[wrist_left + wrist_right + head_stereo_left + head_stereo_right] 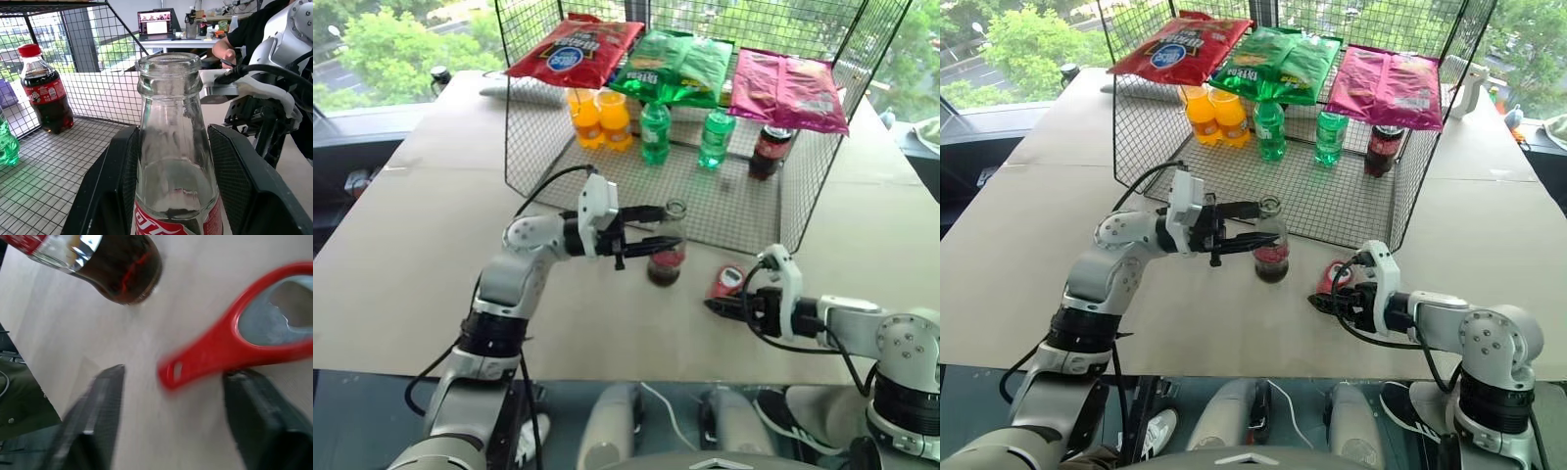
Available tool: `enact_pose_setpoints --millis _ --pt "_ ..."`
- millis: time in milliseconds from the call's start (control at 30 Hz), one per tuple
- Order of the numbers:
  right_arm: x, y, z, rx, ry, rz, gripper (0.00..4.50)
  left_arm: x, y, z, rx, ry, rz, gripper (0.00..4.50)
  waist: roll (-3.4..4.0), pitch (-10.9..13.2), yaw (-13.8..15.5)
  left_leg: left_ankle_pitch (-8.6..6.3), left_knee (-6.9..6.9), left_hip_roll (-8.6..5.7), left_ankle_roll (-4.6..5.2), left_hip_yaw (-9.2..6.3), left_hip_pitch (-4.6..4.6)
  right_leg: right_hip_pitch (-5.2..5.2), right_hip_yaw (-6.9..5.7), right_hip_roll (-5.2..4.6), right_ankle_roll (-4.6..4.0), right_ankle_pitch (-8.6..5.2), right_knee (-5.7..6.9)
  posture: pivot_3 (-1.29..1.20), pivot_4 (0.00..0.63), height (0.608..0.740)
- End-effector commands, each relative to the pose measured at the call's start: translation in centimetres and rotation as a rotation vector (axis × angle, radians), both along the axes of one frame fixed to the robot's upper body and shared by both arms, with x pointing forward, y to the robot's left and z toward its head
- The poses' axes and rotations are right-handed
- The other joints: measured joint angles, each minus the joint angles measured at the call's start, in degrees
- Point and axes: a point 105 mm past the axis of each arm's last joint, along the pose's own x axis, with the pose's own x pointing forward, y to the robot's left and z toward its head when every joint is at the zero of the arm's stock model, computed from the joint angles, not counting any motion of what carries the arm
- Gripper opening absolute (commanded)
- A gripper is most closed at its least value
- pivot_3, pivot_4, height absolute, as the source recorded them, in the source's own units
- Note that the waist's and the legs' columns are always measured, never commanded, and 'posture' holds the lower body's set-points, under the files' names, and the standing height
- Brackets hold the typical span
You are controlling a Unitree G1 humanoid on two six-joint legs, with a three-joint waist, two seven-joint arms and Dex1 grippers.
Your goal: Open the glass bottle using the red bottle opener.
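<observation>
Lying on the table low and right of centre, the red bottle opener [230,340] sits between the right gripper's [717,306] spread fingers, apparently released. Further up at centre, the left gripper [651,229] clamps the glass bottle [668,245] upright, steadying it; its mouth looks uncapped.

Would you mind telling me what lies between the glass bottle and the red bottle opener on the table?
Nothing: in the right wrist view, bare tabletop separates the glass bottle from the red bottle opener, which lies between the right gripper's open jaws.
</observation>
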Motion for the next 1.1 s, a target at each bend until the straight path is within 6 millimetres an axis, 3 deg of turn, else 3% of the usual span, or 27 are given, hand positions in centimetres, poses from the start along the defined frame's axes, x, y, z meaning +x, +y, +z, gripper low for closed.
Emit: enact_pose_setpoints --millis 33,567,600,733,1100 --pt "0.5 -1.3 0.5 -0.035 -0.022 -0.061 4.45 -0.3 -0.2 0.4 0.012 -0.020 0.006 2.12 0.00 0.00 0.14 0.00 0.00 0.00 0.00 0.00 0.00 0.00 0.00 0.00 0.00 0.00 -0.02 0.00 0.150 0.740" --pt "0.4 -2.0 4.7 -0.151 -0.409 -0.038 4.45 -0.4 0.5 -0.3 0.015 0.015 -0.012 2.12 0.09 0.06 0.25 -0.01 -0.28 -0.02 0.05 0.03 -0.11 -0.01 0.00 0.08 0.02 -0.01 -0.32 0.00 0.150 0.740" --pt "0.4 -2.0 4.8 -0.159 -0.423 -0.037 4.50 -0.5 0.6 -0.4 0.017 0.014 -0.017 2.75 0.09 0.06 0.23 -0.01 -0.27 -0.03 0.05 0.03 -0.11 -0.01 0.01 0.08 0.03 -0.01 -0.32 0.00 0.150 0.740" --pt "0.6 -1.9 4.9 -0.166 -0.463 -0.032 4.50 -0.5 0.8 -0.5 0.019 0.011 -0.024 4.45 0.06 0.09 0.27 -0.01 -0.28 -0.03 0.05 0.03 -0.12 -0.03 0.00 0.09 0.02 -0.01 -0.32 0.00 0.150 0.740" --pt "0.3 -1.1 6.6 -0.122 -0.613 0.027 4.50 -0.6 2.6 0.1 0.005 0.013 0.031 4.45 0.06 0.09 0.28 -0.01 -0.28 -0.02 0.05 0.04 -0.12 -0.03 0.00 0.09 0.02 -0.01 -0.33 0.00 0.150 0.740"
